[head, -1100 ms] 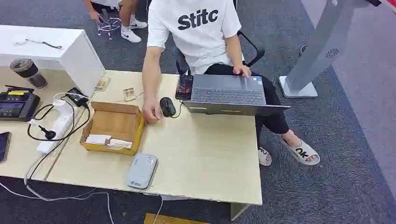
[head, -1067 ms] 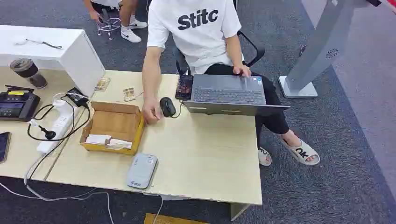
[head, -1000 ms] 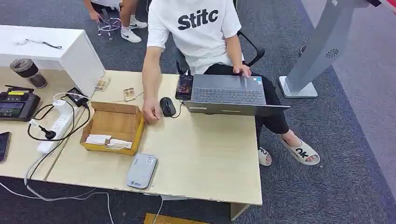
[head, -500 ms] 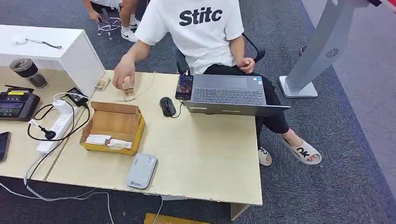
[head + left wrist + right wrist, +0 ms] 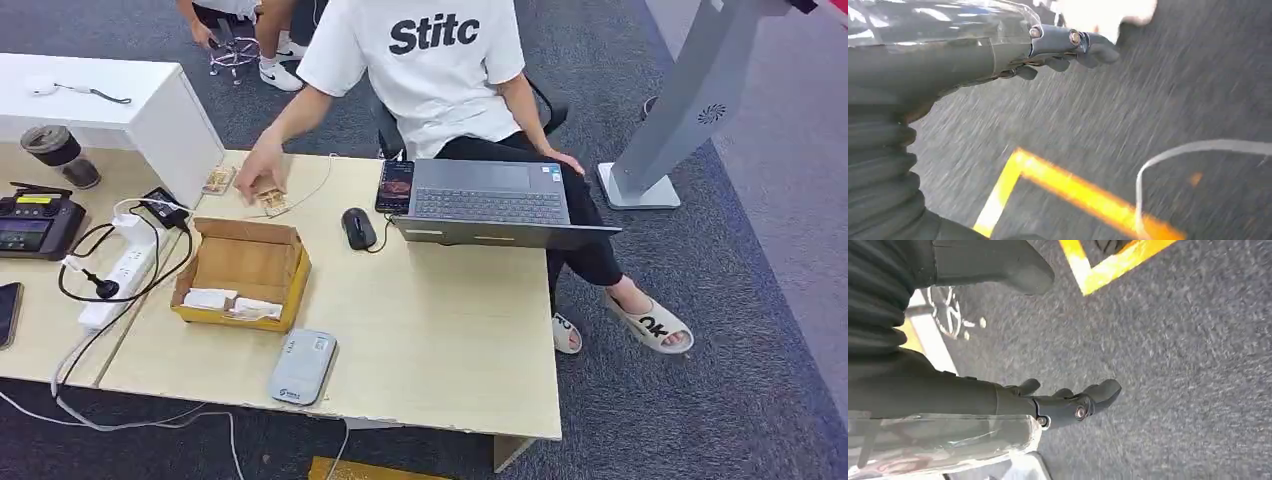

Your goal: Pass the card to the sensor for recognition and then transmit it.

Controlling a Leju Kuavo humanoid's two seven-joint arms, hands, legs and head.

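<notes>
Both robot hands hang over the carpet, left hand (image 5: 1068,47) and right hand (image 5: 1068,402) empty with fingers loosely apart. Meanwhile the person's hand (image 5: 262,168) has left the mouse (image 5: 358,228) for a card (image 5: 268,198) on the table (image 5: 440,330) (likely the handover card); the sensor (image 5: 302,366) waits unused.

The table (image 5: 440,330) is viewed from high above, looking down and forward, while grey carpet (image 5: 1173,365) is seen close up from both wrist cameras

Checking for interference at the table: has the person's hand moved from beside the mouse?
Yes. The person's hand left the mouse and now rests beyond the cardboard box, on a small item there.
</notes>
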